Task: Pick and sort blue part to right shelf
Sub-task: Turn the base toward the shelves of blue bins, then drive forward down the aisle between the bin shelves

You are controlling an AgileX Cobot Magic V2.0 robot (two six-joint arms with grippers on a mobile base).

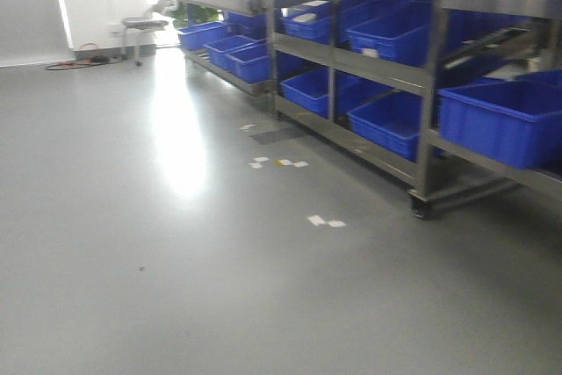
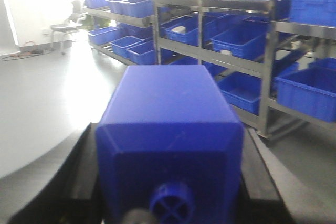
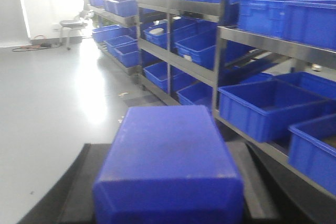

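The left hand [image 2: 169, 132] is clamped on the blue part [image 2: 168, 103], knob toward the wrist; the right hand [image 3: 165, 148] grips a blue block [image 3: 168, 177]; the right shelf [image 1: 428, 111] stands off to the right.

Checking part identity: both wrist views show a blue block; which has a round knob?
The left-wrist block, with a round knob on its near face; the right-wrist block shows plain faces.

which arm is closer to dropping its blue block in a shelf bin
Right, probably: an open bin of the right shelf sits across open floor to the right of its held blue block; from the left wrist the shelf stands farther off behind the blue part.
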